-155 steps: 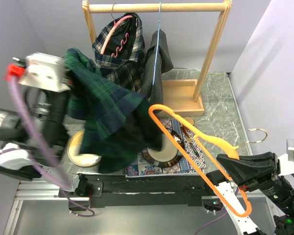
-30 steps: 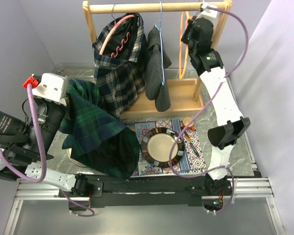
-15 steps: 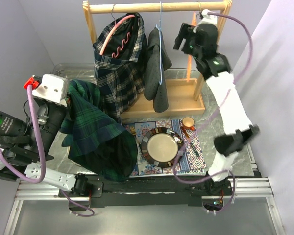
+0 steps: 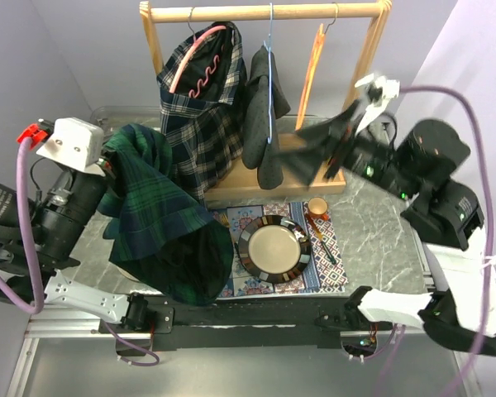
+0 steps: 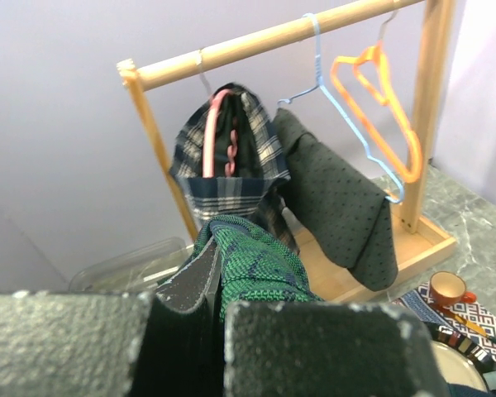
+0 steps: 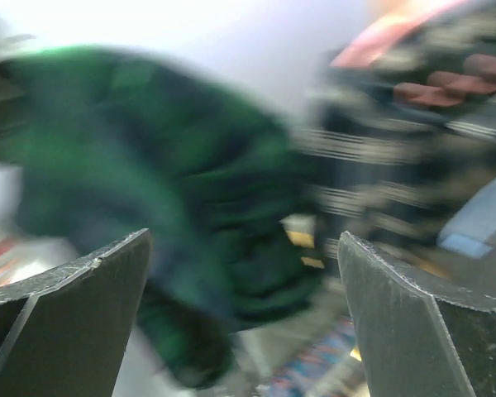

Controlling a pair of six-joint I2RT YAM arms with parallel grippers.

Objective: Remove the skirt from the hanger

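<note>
The dark green tartan skirt (image 4: 161, 219) hangs in a bunch from my left gripper (image 4: 116, 161) at the left of the table, free of any hanger. In the left wrist view the left gripper (image 5: 211, 318) is shut on a fold of the skirt (image 5: 260, 265). The bare orange hanger (image 4: 314, 62) hangs on the rack's rail at the right, also visible as the orange hanger (image 5: 380, 107). My right gripper (image 4: 306, 157) is blurred, below the rail and apart from the hanger. In its wrist view the right gripper (image 6: 244, 314) is open and empty, facing the skirt (image 6: 149, 207).
The wooden rack (image 4: 264, 12) also carries a plaid garment on a pink hanger (image 4: 202, 99) and a grey garment on a blue hanger (image 4: 269, 124). In front lie a patterned mat (image 4: 335, 256) with a plate (image 4: 273, 248) and a small orange cup (image 4: 317, 206).
My right gripper carried the orange hanger up to the rail, opened, let it go and swung away from the hanger. The left gripper kept hold of the skirt, shifting slightly.
</note>
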